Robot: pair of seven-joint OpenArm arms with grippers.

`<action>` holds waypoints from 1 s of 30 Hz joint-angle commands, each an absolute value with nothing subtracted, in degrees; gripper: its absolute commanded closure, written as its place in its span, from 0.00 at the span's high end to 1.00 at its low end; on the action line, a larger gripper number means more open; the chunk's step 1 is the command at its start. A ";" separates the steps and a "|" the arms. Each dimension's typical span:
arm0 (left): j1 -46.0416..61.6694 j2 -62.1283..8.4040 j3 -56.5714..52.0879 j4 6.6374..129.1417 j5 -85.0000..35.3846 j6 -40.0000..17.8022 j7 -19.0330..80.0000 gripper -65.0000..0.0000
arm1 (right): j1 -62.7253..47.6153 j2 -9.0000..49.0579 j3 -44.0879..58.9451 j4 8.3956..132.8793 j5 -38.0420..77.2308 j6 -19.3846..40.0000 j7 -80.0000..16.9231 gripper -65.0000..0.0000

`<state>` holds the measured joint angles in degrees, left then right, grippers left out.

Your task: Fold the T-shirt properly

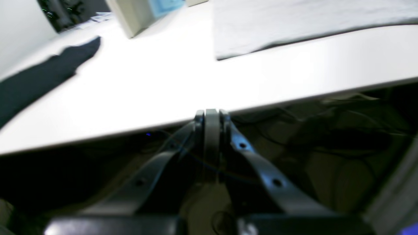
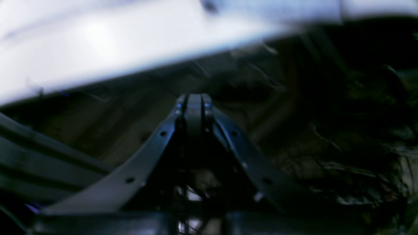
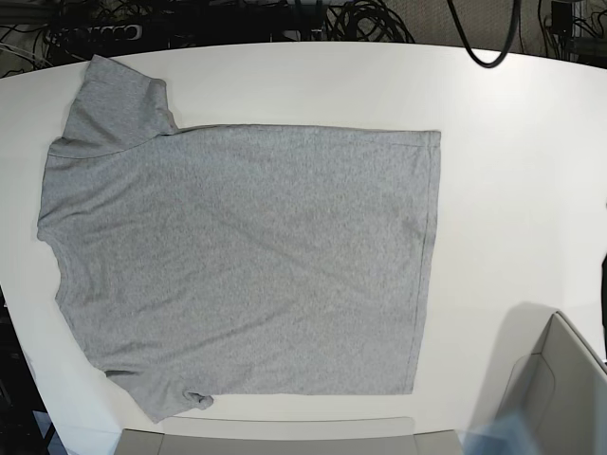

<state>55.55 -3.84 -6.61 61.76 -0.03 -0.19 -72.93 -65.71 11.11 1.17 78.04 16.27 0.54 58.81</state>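
Observation:
The heather-grey T-shirt lies spread flat on the white table, plain side up, sleeves to the left and hem to the right. No arm shows in the base view. In the left wrist view my left gripper is shut on nothing, hanging just off the table's edge, with a corner of the T-shirt far beyond it at the upper right. Seen from the right wrist, my right gripper is also shut and empty, below the blurred table edge.
A grey open box stands at the table's near right corner, also seen as a box from the left wrist. A dark flat shape lies on the table to that gripper's left. Cables run behind the table.

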 commanded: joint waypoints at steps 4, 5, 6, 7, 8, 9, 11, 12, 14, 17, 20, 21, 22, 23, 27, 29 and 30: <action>56.31 -3.91 -7.60 70.11 -0.04 0.22 -76.53 0.07 | -72.40 14.20 4.09 92.18 23.69 0.48 52.79 0.01; 56.31 -3.91 -7.60 71.78 -0.04 0.22 -76.44 0.10 | -73.45 15.43 4.97 95.16 25.54 0.48 50.33 0.01; 56.31 -3.91 -7.60 73.71 -0.04 0.22 -76.44 0.13 | -74.51 16.75 5.93 98.15 27.65 0.48 47.69 0.01; 56.31 -3.91 -7.60 75.30 -0.04 0.22 -76.44 0.14 | -75.00 18.07 6.90 100.79 29.49 0.48 45.14 0.03; 56.31 -3.91 -7.60 76.70 -0.04 0.22 -76.18 0.15 | -75.00 19.21 7.78 102.55 31.34 0.48 43.03 0.06; 56.31 -3.91 -7.60 78.20 0.04 0.13 -75.03 0.16 | -75.00 20.26 8.84 104.13 33.63 0.48 41.01 0.11; 56.31 -3.91 -7.52 81.27 0.04 0.13 -71.25 0.17 | -75.00 20.88 10.42 106.15 40.13 0.48 37.49 0.25; 56.31 -3.91 -7.52 82.15 0.04 0.13 -69.41 0.19 | -75.00 21.05 11.21 106.59 42.77 0.48 36.53 0.31; 56.31 -3.91 -7.52 83.82 0.04 0.13 -65.89 0.21 | -75.00 21.14 13.05 107.38 48.22 0.48 34.51 0.43; 56.31 -3.91 -7.52 85.41 0.04 0.13 -62.55 0.22 | -75.00 21.85 15.87 108.18 52.09 0.48 31.43 0.48; 56.04 -3.91 -7.34 85.67 0.13 0.13 -60.09 0.22 | -73.27 24.13 18.68 108.35 57.10 0.48 24.31 0.48; 55.96 -4.00 -7.34 85.67 0.13 0.13 -59.56 0.22 | -72.31 24.75 19.56 108.26 59.12 0.48 21.58 0.48; 55.87 -4.00 -7.34 85.67 0.13 0.13 -59.03 0.22 | -71.43 25.54 20.79 108.18 61.41 0.48 18.51 0.48; 55.78 -4.00 -7.25 85.67 0.13 0.13 -58.59 0.22 | -70.20 26.59 22.29 107.91 63.87 0.48 14.55 0.48; 55.69 -4.00 -7.16 85.67 1.36 0.13 -56.66 0.22 | -63.69 28.18 27.47 105.27 68.79 0.57 1.19 0.48; 55.60 -4.00 -7.25 85.67 3.21 0.22 -55.69 0.22 | -59.82 27.65 29.41 103.08 68.79 1.89 -3.56 0.48; 55.60 -4.00 -7.25 85.67 4.09 0.31 -55.16 0.22 | -57.36 27.03 30.81 101.32 69.05 3.65 -6.55 0.48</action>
